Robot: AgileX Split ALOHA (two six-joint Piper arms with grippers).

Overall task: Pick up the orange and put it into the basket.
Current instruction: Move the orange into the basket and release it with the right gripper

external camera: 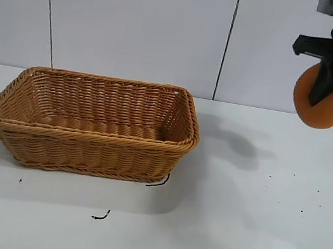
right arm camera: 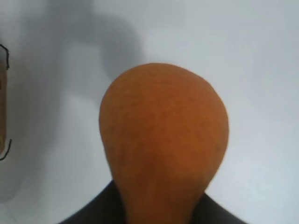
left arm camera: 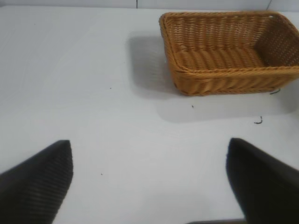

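Note:
My right gripper [external camera: 330,85] is shut on the orange [external camera: 322,102] and holds it high above the table at the far right, well to the right of the basket [external camera: 90,140]. In the right wrist view the orange [right arm camera: 163,140] fills the middle, its narrow end between the dark fingers [right arm camera: 88,212]. The tan wicker basket stands empty on the table's left half; it also shows in the left wrist view [left arm camera: 224,77]. My left gripper [left arm camera: 149,179] is open and empty, above bare table away from the basket, and does not show in the exterior view.
The white table [external camera: 249,240] carries small dark specks and two short black thread-like bits [external camera: 100,216] in front of the basket. A white panelled wall stands behind. The basket's edge shows at the side of the right wrist view [right arm camera: 3,88].

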